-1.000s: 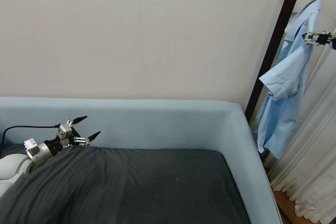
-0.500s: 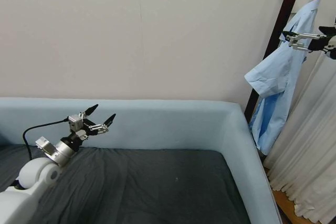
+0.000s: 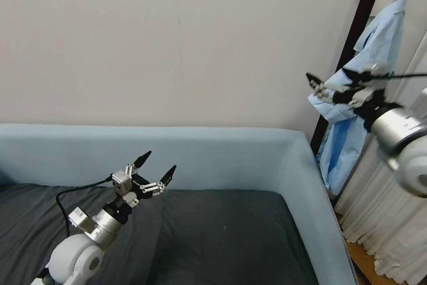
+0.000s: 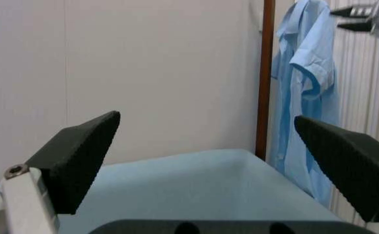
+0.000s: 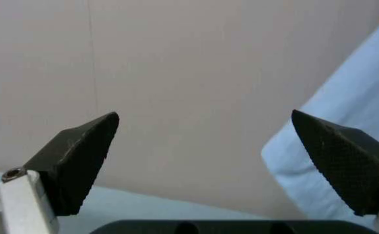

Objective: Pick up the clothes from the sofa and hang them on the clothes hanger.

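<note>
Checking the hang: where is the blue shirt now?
In the head view, the blue shirt hangs at far right on the dark rack, by the right gripper.

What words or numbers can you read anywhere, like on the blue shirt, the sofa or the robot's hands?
There are none to read.
The blue shirt is plain, with no printed words or label showing.
The sofa and the wall are bare, with no signs.
The left gripper and the right gripper, both open, show no lettering or numbers.
</note>
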Robot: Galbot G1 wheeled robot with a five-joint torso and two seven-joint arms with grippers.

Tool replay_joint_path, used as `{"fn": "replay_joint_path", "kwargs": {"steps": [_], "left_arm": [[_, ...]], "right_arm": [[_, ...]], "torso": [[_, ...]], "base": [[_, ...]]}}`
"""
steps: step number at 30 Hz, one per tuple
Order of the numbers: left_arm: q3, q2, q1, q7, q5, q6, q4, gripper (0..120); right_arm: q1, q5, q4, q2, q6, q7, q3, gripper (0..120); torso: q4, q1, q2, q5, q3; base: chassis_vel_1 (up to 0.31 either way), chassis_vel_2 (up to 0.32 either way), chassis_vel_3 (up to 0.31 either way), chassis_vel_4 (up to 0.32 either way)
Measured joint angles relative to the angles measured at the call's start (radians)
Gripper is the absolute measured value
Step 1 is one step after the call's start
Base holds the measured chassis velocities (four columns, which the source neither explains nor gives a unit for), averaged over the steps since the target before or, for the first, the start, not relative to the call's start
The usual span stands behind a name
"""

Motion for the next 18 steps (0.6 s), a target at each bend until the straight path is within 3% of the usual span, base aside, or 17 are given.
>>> {"fn": "replay_joint_path", "kwargs": {"steps": [8,11,12,14,15,18], "left_arm": [[-0.024,-0.106,0.13,-0.179,0.08,0.044,-0.075,100],[-0.066,-0.2,0.235,-0.199,0.136,0.018,-0.112,100],[-0.066,-0.2,0.235,-0.199,0.136,0.018,-0.112,100],[-0.062,-0.263,0.275,-0.216,0.217,-0.011,-0.124,100],[-0.062,-0.263,0.275,-0.216,0.217,-0.011,-0.124,100],[-0.026,-0.344,0.31,-0.292,0.318,-0.035,-0.143,100]], "right_arm": [[-0.223,-0.162,-0.027,0.167,0.007,0.035,0.051,100],[-0.344,-0.265,-0.001,0.231,0.006,0.02,0.064,100],[-0.344,-0.265,-0.001,0.231,0.006,0.02,0.064,100],[-0.486,-0.362,0.047,0.262,0.015,-0.003,0.147,100],[-0.486,-0.362,0.047,0.262,0.015,-0.003,0.147,100],[-0.713,-0.504,0.1,0.318,0.055,-0.072,0.314,100]], "torso": [[-0.001,0.0,0.0,-0.001,0.0],[0.0017,0.0,0.0,0.0001,0.0],[0.0017,0.0,0.0,0.0001,0.0],[0.0006,0.0,0.0,-0.0005,0.0],[0.0006,0.0,0.0,-0.0005,0.0],[-0.0008,0.0,0.0,-0.0003,0.0]], "base": [[0.0,0.0,0.0,0.0],[0.0,0.0,0.0,0.0],[0.0,0.0,0.0,0.0],[0.0,0.0,0.0,0.0],[0.0,0.0,0.0,0.0],[0.0,0.0,0.0,0.0]]}}
